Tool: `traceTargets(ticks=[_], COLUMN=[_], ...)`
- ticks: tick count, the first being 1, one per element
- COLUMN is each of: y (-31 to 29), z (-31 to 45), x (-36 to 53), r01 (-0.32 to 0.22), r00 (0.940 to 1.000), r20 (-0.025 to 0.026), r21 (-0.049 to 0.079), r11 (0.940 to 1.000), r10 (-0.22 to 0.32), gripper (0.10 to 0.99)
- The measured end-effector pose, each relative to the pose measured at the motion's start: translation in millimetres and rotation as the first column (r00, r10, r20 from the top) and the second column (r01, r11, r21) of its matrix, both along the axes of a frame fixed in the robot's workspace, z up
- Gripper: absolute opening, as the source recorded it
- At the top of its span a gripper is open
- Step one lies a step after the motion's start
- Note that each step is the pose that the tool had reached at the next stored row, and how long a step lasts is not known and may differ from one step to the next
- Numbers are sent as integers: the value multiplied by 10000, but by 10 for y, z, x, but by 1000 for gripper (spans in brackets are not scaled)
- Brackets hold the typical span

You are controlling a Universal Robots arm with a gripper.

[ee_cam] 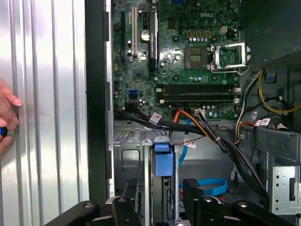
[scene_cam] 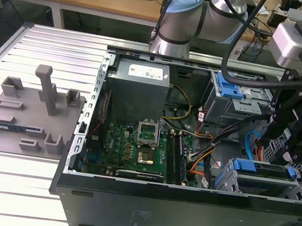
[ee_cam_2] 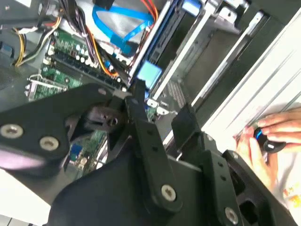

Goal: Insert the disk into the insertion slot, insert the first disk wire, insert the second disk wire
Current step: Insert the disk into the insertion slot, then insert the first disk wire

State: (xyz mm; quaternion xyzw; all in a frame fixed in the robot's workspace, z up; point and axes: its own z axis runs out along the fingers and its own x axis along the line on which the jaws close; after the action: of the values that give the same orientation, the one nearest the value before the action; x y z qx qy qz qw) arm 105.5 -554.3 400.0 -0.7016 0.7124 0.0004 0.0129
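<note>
The disk (scene_cam: 265, 168), framed in its blue carrier, sits inside the insertion slot of the grey drive cage (scene_cam: 225, 180) at the exterior view's lower right. In the first wrist view the carrier's blue tab (ee_cam: 163, 162) stands edge-on in the cage (ee_cam: 129, 155). My gripper (ee_cam: 160, 207) hovers just above it, open, one black finger (ee_cam: 124, 212) on each side of the drive without touching it. In the second wrist view the gripper (ee_cam_2: 162, 106) has nothing between its fingers, with the blue tab (ee_cam_2: 150, 73) just beyond. A blue flat cable (ee_cam: 211, 186) lies loose beside the drive.
Orange and black wire bundles (ee_cam: 207, 127) cross from the motherboard (ee_cam: 188, 56) toward the cage. A second cage with a blue latch (scene_cam: 229, 86) sits behind. A person's hand (ee_cam: 7, 117) rests on the ribbed table outside the case wall (ee_cam: 96, 94). A grey fixture block (scene_cam: 26, 111) stands at the exterior view's left.
</note>
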Motion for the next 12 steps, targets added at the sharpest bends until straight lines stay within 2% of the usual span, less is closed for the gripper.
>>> traceTargets(ticks=[12], y=[0], z=[0], x=[0], r01=[-56], r00=[10000], r20=[0], r21=[0], r11=[10000], r10=[56], gripper=[502])
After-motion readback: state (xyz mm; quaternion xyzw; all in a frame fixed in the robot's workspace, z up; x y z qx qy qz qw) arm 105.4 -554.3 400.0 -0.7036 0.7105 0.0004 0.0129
